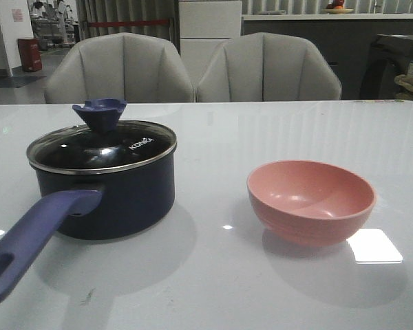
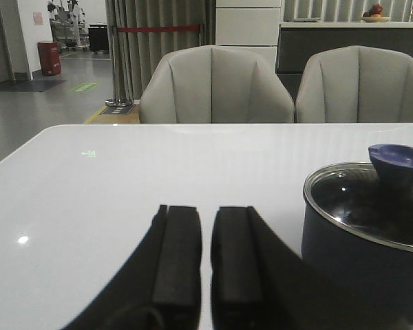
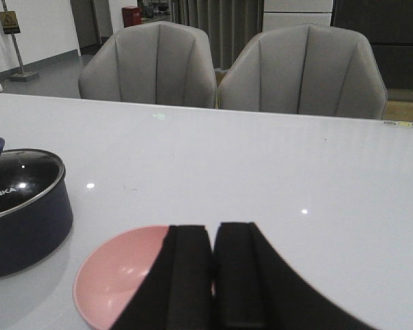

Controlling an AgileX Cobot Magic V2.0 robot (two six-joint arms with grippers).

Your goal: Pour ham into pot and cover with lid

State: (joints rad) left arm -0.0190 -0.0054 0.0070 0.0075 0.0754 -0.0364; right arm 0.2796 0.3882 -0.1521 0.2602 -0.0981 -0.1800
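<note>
The dark navy pot (image 1: 117, 196) stands at the left of the white table, its long blue-purple handle (image 1: 34, 237) pointing toward me. The glass lid (image 1: 103, 148) with its navy knob (image 1: 100, 113) sits on the pot. The pink bowl (image 1: 310, 199) at the right is empty inside. No ham shows in any view. Neither gripper shows in the front view. My left gripper (image 2: 206, 227) is well above the table left of the pot (image 2: 358, 261), jaws nearly together and empty. My right gripper (image 3: 213, 237) is on the near side of the bowl (image 3: 120, 275), shut and empty.
The glossy white table (image 1: 213, 275) carries only the pot and the bowl. Two grey chairs (image 1: 117, 69) (image 1: 268, 69) stand behind its far edge. A bright light patch lies right of the bowl.
</note>
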